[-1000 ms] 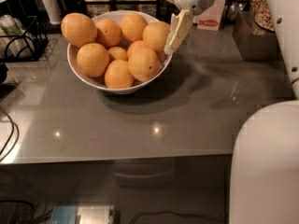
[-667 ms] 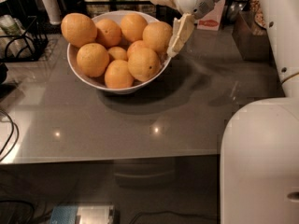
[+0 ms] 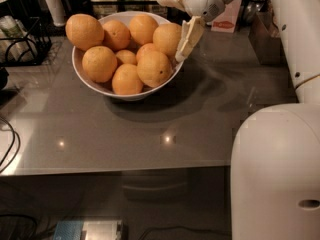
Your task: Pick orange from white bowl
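The gripper [image 3: 167, 23] has dipped slightly at the right rim of the white bowl [image 3: 100, 90], fingers spread around the far-right orange [image 3: 165, 39], which lies ungrasped in the bowl, so closing seems next.

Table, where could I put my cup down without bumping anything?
The widest bare patch of the table lies between the white bowl and the near edge. A smaller one sits right of the bowl. It's crowded along the back, and at the bowl's right rim, where the gripper hangs open by the oranges.
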